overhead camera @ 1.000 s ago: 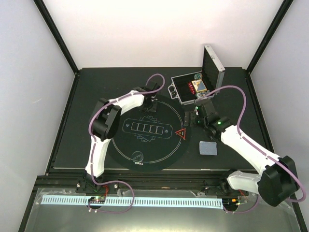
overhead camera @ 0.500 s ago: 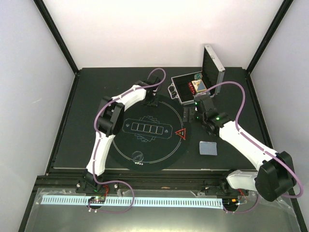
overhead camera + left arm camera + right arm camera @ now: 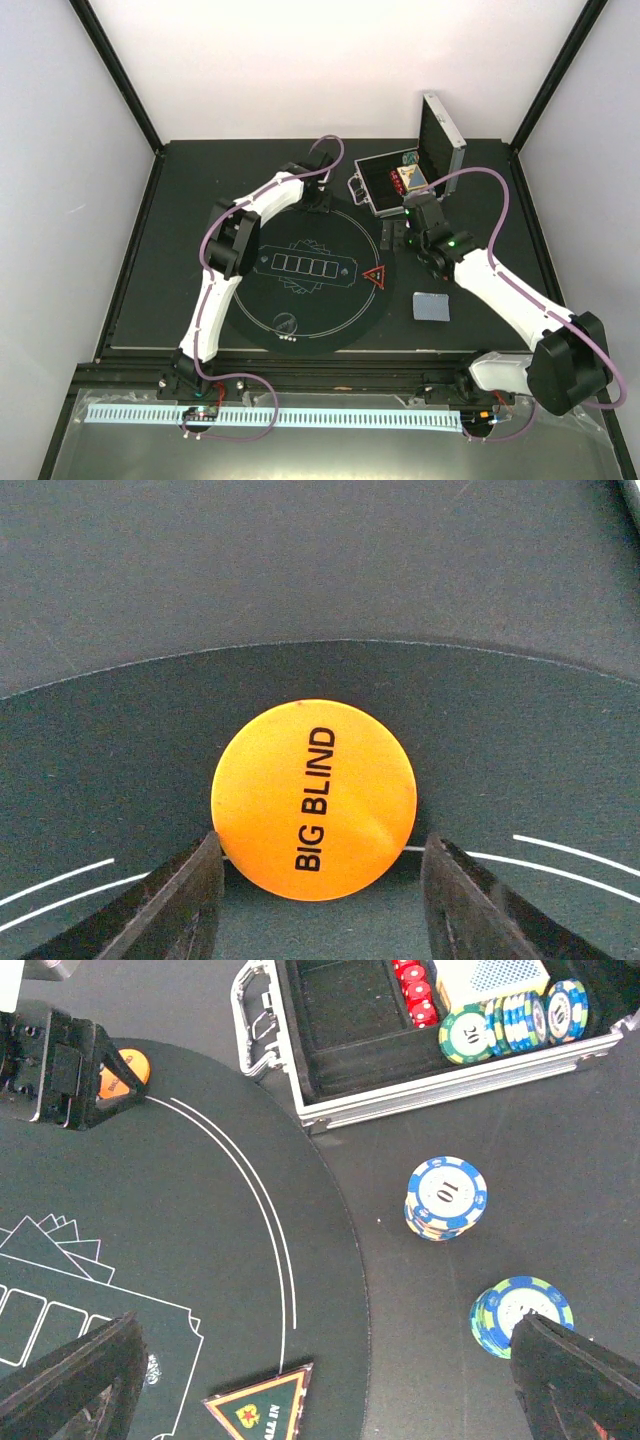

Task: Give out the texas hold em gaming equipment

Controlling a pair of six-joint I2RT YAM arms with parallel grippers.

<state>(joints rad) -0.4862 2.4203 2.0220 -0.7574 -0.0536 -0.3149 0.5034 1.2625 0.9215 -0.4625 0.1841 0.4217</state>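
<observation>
Black round mat [image 3: 262, 310] sits mid-tabletop. Top view: left gripper [image 3: 318, 203] is down at the mat's far edge; finger state unreadable here. Right gripper [image 3: 408, 232] hangs between the mat's far-right rim and the open silver aluminium case [image 3: 372, 205], which stands at the tabletop's far right, lid up. Red triangle marker [image 3: 376, 277] lies on the mat's right edge. Grey-blue card stack [image 3: 431, 306] lies on the tabletop just right of the mat.

Left wrist: orange round disc [image 3: 313, 799] printed BIG BLIND lies flat on the mat, just inside its far edge. Left fingers [image 3: 175, 905] stand apart, straddling the disc's near part. There's a gap on one side and the other is close to touching. Not clamped.

Right wrist: right fingers [image 3: 75, 1380] spread wide, nothing between them. Blue-and-white chip stack [image 3: 446, 1198] stands on the tabletop beside the mat, near the case front. Green-and-blue chip stack [image 3: 520, 1310] is nearer the camera, partly hidden by one finger. Case holds red dice [image 3: 412, 980], a card box and chips on edge [image 3: 515, 1015]. The orange disc shows by the left gripper's tips.
</observation>
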